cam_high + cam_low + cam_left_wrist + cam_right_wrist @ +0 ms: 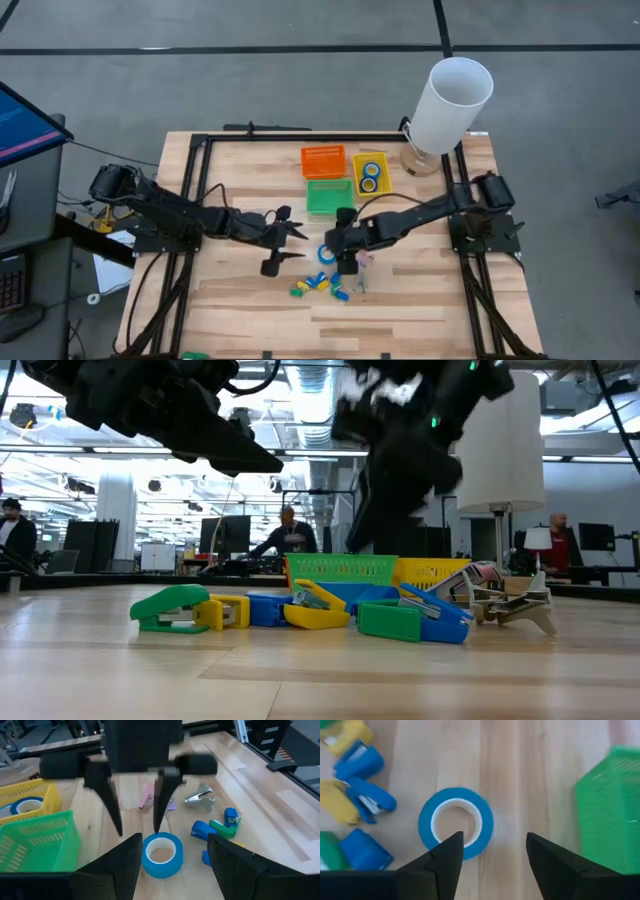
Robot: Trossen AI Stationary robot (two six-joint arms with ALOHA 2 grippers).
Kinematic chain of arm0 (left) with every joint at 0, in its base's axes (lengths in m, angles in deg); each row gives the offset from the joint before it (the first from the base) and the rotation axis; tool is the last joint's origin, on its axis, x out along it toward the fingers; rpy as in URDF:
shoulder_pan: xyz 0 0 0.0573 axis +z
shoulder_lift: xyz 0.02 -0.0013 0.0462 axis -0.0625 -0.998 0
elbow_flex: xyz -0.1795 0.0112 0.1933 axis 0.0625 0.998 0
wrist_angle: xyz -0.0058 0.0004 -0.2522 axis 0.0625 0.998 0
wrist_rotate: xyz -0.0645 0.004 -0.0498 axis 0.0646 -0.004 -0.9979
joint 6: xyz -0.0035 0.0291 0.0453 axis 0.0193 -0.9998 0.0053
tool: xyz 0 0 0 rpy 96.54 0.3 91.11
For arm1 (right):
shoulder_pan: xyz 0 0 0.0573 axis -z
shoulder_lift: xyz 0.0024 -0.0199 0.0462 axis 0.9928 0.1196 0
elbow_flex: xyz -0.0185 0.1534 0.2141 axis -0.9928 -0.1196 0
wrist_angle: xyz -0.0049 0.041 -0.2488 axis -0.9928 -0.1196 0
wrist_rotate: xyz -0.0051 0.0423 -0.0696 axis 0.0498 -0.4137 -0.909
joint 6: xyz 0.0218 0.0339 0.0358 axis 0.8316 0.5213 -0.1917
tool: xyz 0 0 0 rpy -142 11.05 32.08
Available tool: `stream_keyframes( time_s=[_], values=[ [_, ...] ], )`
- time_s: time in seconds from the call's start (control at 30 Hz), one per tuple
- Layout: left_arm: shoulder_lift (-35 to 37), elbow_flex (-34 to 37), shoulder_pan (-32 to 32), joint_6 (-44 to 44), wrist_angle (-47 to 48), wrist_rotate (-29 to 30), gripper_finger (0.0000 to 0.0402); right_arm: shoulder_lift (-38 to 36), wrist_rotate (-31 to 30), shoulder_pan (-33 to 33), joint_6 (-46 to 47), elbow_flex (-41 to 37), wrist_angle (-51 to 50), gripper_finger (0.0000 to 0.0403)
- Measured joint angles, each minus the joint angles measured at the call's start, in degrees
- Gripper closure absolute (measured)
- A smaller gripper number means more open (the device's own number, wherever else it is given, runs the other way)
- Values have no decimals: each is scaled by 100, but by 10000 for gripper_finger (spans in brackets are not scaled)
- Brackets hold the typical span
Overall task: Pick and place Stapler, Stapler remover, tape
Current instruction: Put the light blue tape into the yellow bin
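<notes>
A blue tape roll (456, 822) lies flat on the wood, also seen in the high view (327, 254) and in the left wrist view (161, 854). My right gripper (492, 857) hangs open just above it, fingers pointing down; one fingertip (156, 827) stands over the roll's rim, with no touch showing. My left gripper (175, 865) is open and holds nothing, a little to the table's left of the roll (293, 243). Small coloured staplers (320, 285) lie heaped nearer the near edge. A metal staple remover (200, 799) rests to their right.
At the far side stand an orange basket (323, 160), a green basket (329, 195) and a yellow basket (371, 173) with blue tape rolls in it. A white cylinder lamp (450, 105) is at the far right corner. People show in the room behind.
</notes>
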Motion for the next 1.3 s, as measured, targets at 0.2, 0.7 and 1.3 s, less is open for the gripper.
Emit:
stream_keyframes(
  time_s=[0.2,0.7,1.3],
  values=[
    [-1,0,-55,44,11,0,188,340,18,102,35,304,-3,180],
    [0,0,-55,81,30,2,188,1053,804,361,271,488,84,184],
    [-1,0,-55,80,32,4,188,-302,353,342,221,439,-702,358]
  ],
)
